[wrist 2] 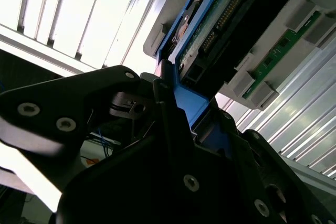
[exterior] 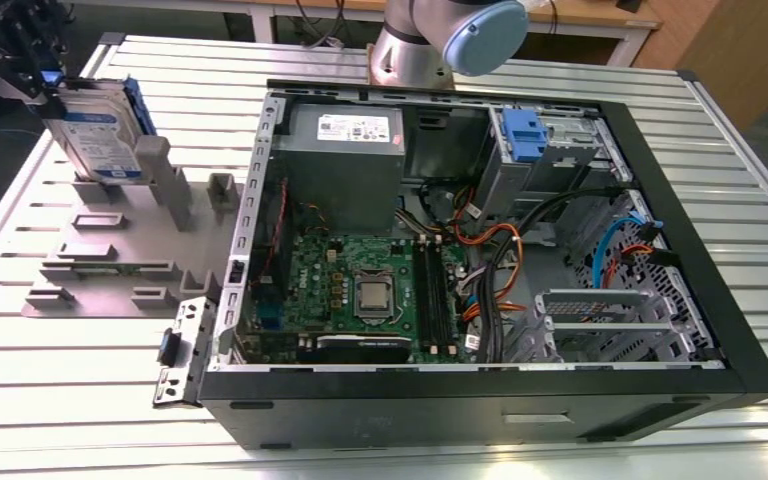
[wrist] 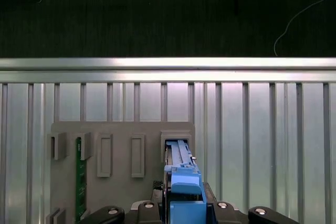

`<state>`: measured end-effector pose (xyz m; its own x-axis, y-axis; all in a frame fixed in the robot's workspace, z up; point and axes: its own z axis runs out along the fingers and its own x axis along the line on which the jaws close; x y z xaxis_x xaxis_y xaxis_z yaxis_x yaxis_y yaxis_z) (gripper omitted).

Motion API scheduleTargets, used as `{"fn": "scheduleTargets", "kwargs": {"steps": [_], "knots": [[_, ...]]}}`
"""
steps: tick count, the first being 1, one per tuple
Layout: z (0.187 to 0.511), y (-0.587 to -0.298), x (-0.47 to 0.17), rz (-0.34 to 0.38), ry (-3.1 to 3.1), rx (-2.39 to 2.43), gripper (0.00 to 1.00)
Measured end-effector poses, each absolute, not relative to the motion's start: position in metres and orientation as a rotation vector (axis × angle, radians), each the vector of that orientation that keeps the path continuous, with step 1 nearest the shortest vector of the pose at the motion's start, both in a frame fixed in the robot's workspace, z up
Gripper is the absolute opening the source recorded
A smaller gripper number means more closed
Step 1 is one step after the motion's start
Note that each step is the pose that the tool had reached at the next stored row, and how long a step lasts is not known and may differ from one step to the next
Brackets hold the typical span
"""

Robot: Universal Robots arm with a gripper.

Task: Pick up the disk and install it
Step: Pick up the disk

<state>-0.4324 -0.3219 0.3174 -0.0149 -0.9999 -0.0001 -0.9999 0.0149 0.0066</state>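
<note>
Slatted aluminium table (exterior: 77,400) runs bare along the near side of the exterior view, and in the first wrist view its edge lies just past the grey holder plate (wrist: 121,182), with dark floor beyond. One open computer case (exterior: 491,415) stands just beside that one plate, on the exterior view's right. One green circuit strip (wrist: 80,177) stands in a plate slot. There is one disk (exterior: 97,125), upright on edge at the plate's far corner, its lower end at a slot, still seated there. The gripper (exterior: 40,80) is clamped from above on the disk's blue bracket, its black fingers (wrist 2: 163,98) pressed against the plastic.
</note>
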Motion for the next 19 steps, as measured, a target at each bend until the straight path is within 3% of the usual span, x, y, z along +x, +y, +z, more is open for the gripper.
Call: {"fn": "scheduleTargets", "kwargs": {"steps": [19], "knots": [[0.3251,-0.3219,-0.4324,-0.008,-2.235,2.201,0.36]]}}
